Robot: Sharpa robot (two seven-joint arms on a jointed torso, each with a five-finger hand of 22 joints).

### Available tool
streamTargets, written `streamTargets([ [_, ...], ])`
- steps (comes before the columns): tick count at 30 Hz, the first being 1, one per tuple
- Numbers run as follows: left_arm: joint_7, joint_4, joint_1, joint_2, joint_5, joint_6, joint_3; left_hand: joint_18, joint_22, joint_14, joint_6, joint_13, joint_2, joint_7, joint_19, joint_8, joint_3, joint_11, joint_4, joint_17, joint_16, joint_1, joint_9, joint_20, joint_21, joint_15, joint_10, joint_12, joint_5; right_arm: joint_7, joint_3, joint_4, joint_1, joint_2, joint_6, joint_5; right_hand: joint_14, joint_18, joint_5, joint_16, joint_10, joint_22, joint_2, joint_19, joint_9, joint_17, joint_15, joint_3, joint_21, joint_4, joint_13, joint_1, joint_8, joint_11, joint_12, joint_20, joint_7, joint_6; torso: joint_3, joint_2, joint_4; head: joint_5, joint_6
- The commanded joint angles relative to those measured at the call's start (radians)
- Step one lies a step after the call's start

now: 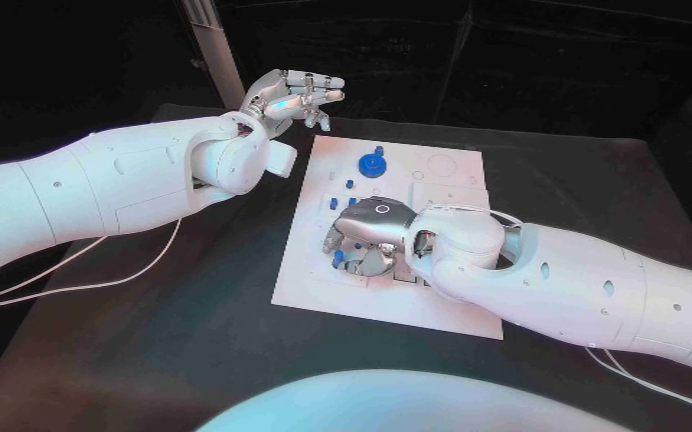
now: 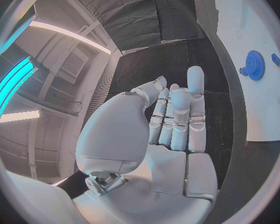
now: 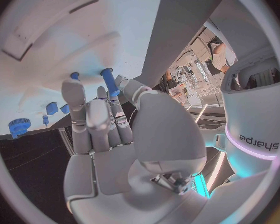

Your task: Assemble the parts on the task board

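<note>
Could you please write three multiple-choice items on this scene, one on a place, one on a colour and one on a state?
1. Where is the right hand?
A. over the task board
B. off the table
C. beside the left hand

2. What colour is the gear on the board?
A. red
B. blue
C. grey

3. What is the left hand doing?
A. gripping the gear
B. pressing on the board
C. raised beyond the board's far left corner, holding nothing

Answers: 1 A, the head view shows it over the board's near part. 2 B, it shows blue in the head and left wrist views. 3 C, its fingers hold nothing in the left wrist view.
</note>
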Motion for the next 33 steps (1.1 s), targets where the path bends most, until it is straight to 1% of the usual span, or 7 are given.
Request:
streamTargets([
  [1, 0.004, 0.000, 0.002, 0.000, 0.002, 0.010, 0.001, 0.006, -0.001, -0.006, -0.008, -0.001, 0.000, 0.002, -0.003, 0.001, -0.005, 0.000, -0.004, -0.002, -0.003, 0.002, -0.001, 0.002, -0.004, 0.001, -0.008, 0.004, 0.004, 0.020, 0.000, 0.002, 0.001, -0.003, -0.043, 0.025, -0.015, 0.026, 0.005, -0.043, -0.049, -0.081, 0.003, -0.038, 0.001, -0.058, 0.012, -0.036, -0.058, 0.004, 0.002, -0.010, -0.001, 0.011, -0.010, 0.009, 0.010, -0.027, 0.0003, -0.001, 0.0000, -0.001, 0.001],
  [11, 0.003, 0.000, 0.002, -0.003, 0.002, 0.011, 0.001, 0.006, -0.001, -0.006, -0.008, -0.001, 0.000, 0.002, -0.003, 0.001, -0.005, 0.000, -0.004, -0.002, -0.003, 0.002, -0.001, 0.002, -0.004, 0.001, -0.008, 0.004, 0.004, 0.050, 0.000, 0.045, 0.001, -0.057, -0.182, 0.101, -0.015, 0.032, 0.008, -0.066, -0.056, -0.124, 0.024, -0.037, 0.004, -0.085, 0.010, -0.126, -0.095, 0.013, 0.008, 0.001, 0.003, 0.008, 0.034, 0.011, 0.008, -0.052, 0.0015, 0.000, -0.0012, -0.009, 0.015],
  [15, 0.003, -0.002, 0.001, -0.003, 0.002, 0.011, 0.001, 0.006, -0.001, -0.006, -0.008, -0.001, 0.000, 0.002, -0.003, 0.001, -0.005, 0.000, -0.004, -0.002, -0.003, 0.002, -0.001, 0.002, -0.004, 0.001, -0.008, 0.004, 0.004, 0.052, 0.000, 0.102, 0.001, -0.143, -0.249, 0.207, -0.005, 0.028, 0.009, -0.053, -0.007, -0.105, 0.035, -0.019, 0.008, -0.067, 0.004, -0.146, -0.083, 0.018, 0.012, 0.005, 0.010, -0.001, 0.072, 0.005, 0.002, -0.031, 0.0000, -0.002, -0.0020, -0.018, 0.024],
  [19, 0.003, -0.001, 0.001, -0.004, 0.002, 0.011, 0.001, 0.006, -0.001, -0.006, -0.008, -0.001, 0.000, 0.002, -0.003, 0.001, -0.005, 0.000, -0.004, -0.002, -0.003, 0.002, -0.001, 0.002, -0.004, 0.001, -0.008, 0.004, 0.004, 0.034, 0.001, 0.153, 0.006, -0.237, -0.285, 0.343, 0.021, 0.009, 0.010, 0.010, 0.106, 0.010, 0.045, 0.040, 0.013, 0.018, -0.015, -0.163, -0.006, 0.037, 0.033, -0.009, 0.026, -0.030, 0.140, -0.008, -0.022, 0.006, -0.0016, -0.005, -0.0063, -0.034, 0.031],
  [27, 0.004, 0.001, 0.001, -0.010, 0.002, 0.013, 0.000, 0.006, -0.001, -0.006, -0.008, -0.001, 0.000, 0.002, -0.003, 0.001, -0.005, 0.000, -0.004, -0.002, -0.003, 0.002, -0.001, 0.002, -0.004, 0.001, -0.008, 0.004, 0.004, -0.086, 0.001, 0.225, 0.012, -0.426, -0.267, 0.545, 0.058, -0.035, 0.069, 0.129, 0.328, 0.274, 0.034, 0.157, 0.031, 0.162, -0.081, -0.282, 0.175, 0.122, 0.250, -0.094, 0.085, -0.108, 0.431, -0.071, -0.094, 0.079, -0.0032, -0.015, -0.0249, -0.100, 0.054],
  [30, 0.003, 0.002, 0.000, -0.014, 0.002, 0.014, 0.000, 0.006, -0.001, -0.006, -0.008, -0.001, 0.000, 0.002, -0.003, 0.001, -0.005, 0.000, -0.004, -0.002, -0.003, 0.002, -0.001, 0.002, -0.004, 0.001, -0.008, 0.004, 0.004, -0.161, 0.001, 0.240, 0.012, -0.478, -0.247, 0.558, 0.060, -0.048, 0.095, 0.153, 0.327, 0.331, 0.046, 0.174, 0.039, 0.189, -0.090, -0.341, 0.213, 0.167, 0.527, -0.120, 0.102, -0.114, 0.671, -0.070, -0.099, 0.076, -0.0013, -0.019, -0.0370, -0.109, 0.057],
  [33, 0.003, 0.002, -0.001, -0.017, 0.002, 0.015, 0.000, 0.006, -0.002, -0.007, -0.009, -0.001, -0.001, 0.003, -0.003, 0.001, -0.005, 0.000, -0.005, -0.002, -0.003, 0.004, -0.001, 0.002, -0.005, 0.001, -0.009, 0.006, 0.004, -0.233, 0.000, 0.251, 0.012, -0.512, -0.233, 0.556, 0.057, -0.047, 0.090, 0.159, 0.302, 0.340, 0.064, 0.172, 0.048, 0.191, -0.088, -0.376, 0.220, 0.196, 0.631, -0.122, 0.120, -0.112, 0.752, -0.074, -0.100, 0.077, -0.0003, -0.023, -0.0451, -0.115, 0.054],
])
